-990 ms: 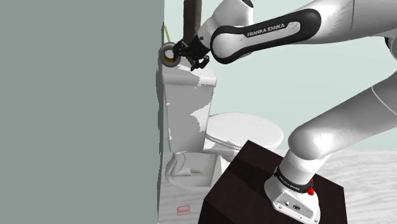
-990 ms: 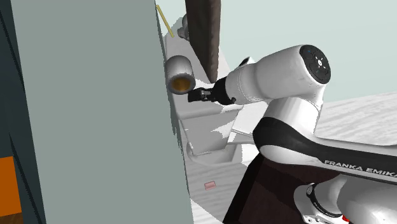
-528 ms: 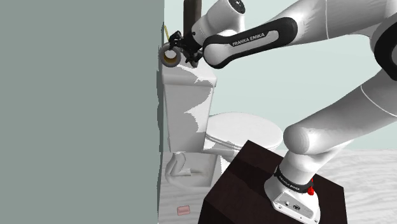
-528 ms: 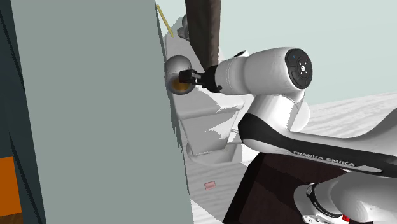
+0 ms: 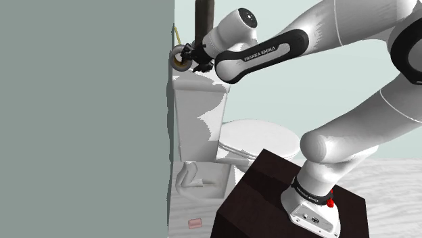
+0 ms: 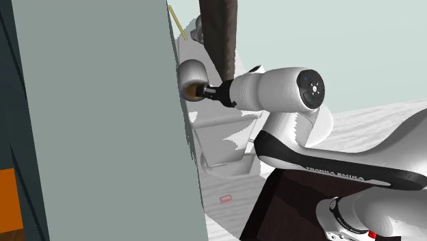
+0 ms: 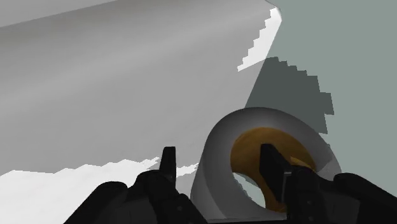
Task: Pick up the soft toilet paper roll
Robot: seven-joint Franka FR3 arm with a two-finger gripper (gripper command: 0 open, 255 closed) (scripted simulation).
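The toilet paper roll [image 5: 178,59] is pale grey with a brown core and lies on its side on top of the toilet tank [image 5: 199,108], close against the grey wall [image 5: 81,115]. Its open end faces my gripper [image 5: 190,55]. In the second exterior view the gripper [image 6: 205,90] reaches the roll [image 6: 190,72] from the right. In the wrist view one finger [image 7: 270,167] sits inside the brown core and the other finger [image 7: 168,163] stands outside the roll [image 7: 216,137], with a narrow gap to its side. The jaws straddle the roll's wall without clasping it.
A dark brown post [image 5: 203,17] rises just behind the roll. A thin yellow stick [image 5: 177,34] leans at the wall's edge. Below are the white toilet seat [image 5: 260,138], the dark stand [image 5: 264,196] and a small pink item [image 5: 195,223] on the floor.
The hand has moved toward the wall and onto the roll's open end; one finger has entered the core. The fingers stand closer together than before.
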